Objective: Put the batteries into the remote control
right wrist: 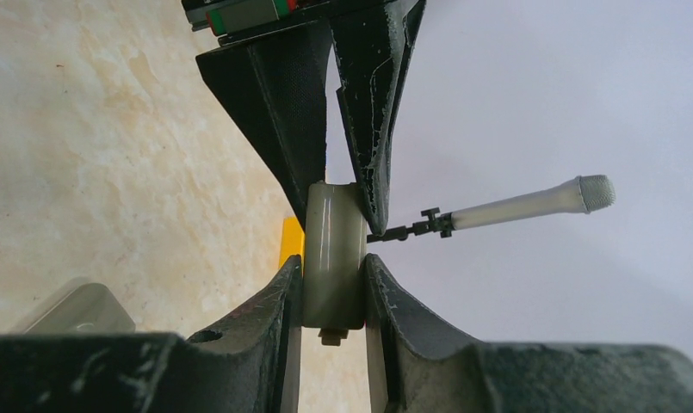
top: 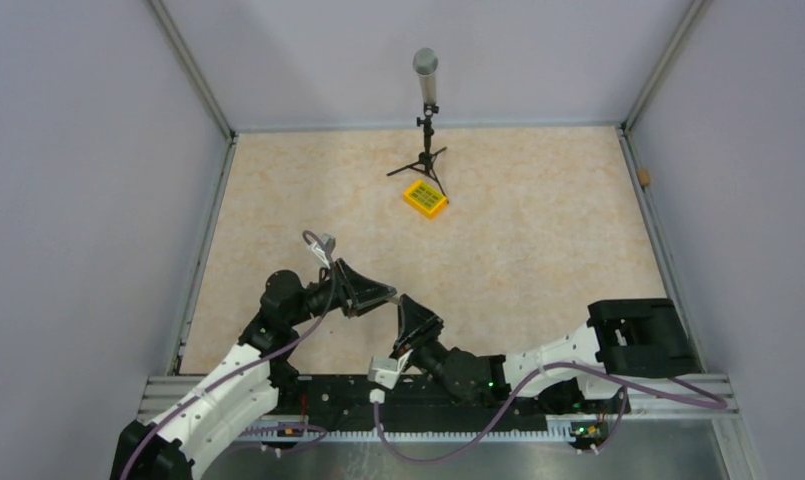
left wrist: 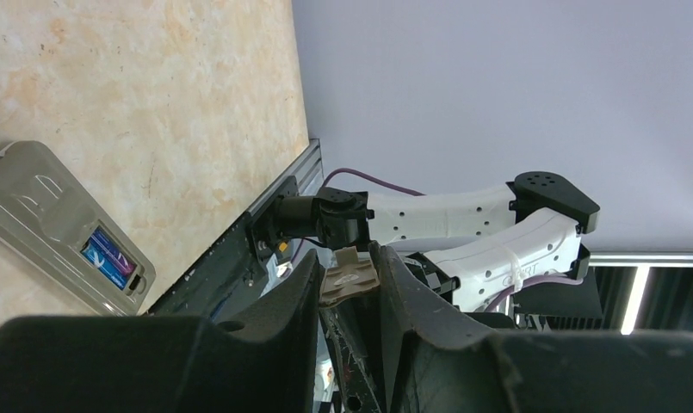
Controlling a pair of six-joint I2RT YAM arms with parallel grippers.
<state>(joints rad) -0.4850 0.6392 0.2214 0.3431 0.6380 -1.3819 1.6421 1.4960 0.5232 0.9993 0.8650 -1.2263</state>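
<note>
The remote control (left wrist: pixel 50 215) lies back-up on the table near the front rail, its battery bay open, with blue batteries (left wrist: pixel 108 256) seated in it. My left gripper (left wrist: pixel 347 258) is shut on a small beige battery cover (left wrist: pixel 351 280). My right gripper (right wrist: pixel 334 262) is shut on the same cover (right wrist: pixel 334 249), seen face-on with its tab toward the camera. The left fingers (right wrist: pixel 282 103) pinch its far end. In the top view the two grippers (top: pixel 386 296) (top: pixel 406 308) meet tip to tip above the table's front centre. The remote is hidden under the arms there.
A yellow square box (top: pixel 425 198) lies mid-table at the back. A microphone on a small tripod (top: pixel 427 100) stands behind it. A corner of the remote (right wrist: pixel 76 310) shows below the right gripper. The black front rail (left wrist: pixel 231 258) runs close by.
</note>
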